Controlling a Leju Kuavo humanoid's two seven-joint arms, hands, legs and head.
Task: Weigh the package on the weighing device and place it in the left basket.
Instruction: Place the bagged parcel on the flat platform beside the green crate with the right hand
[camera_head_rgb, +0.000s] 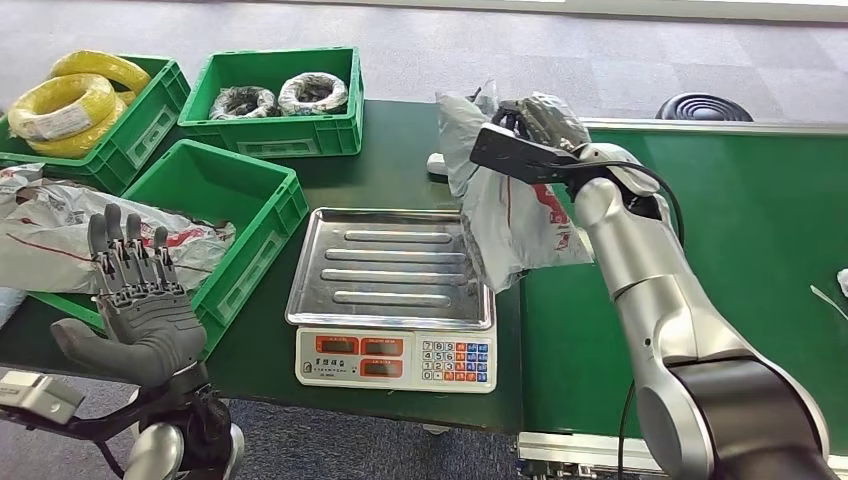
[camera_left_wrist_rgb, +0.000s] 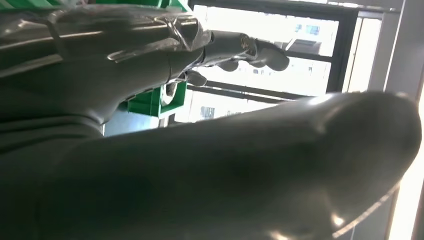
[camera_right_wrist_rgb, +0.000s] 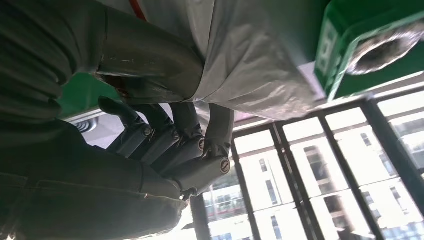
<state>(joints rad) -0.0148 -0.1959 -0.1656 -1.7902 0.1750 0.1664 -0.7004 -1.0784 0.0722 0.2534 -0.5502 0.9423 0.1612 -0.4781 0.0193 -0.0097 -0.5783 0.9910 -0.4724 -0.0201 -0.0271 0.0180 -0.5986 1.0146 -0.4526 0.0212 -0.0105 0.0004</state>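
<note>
Nearest, the left robot hand (camera_head_rgb: 140, 300) hovers spread and empty beside the dark green bench (camera_head_rgb: 400, 170), the steel-trayed weighing scale (camera_head_rgb: 392, 295) to its right; beyond, the right robot hand (camera_head_rgb: 540, 125) grips the grey plastic package (camera_head_rgb: 510, 210), grey carpet floor (camera_head_rgb: 560, 50) behind

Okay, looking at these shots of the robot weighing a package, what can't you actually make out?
- Scale displays, head view: digits too small to read.
- Right hand, head view: its fingers are hidden behind the grey package and its own wrist.
- Package label, right wrist view: cut off by the thumb.
- Bagged items in the left basket, head view: cut off by the picture's edge and partly hidden by the left hand.
</note>
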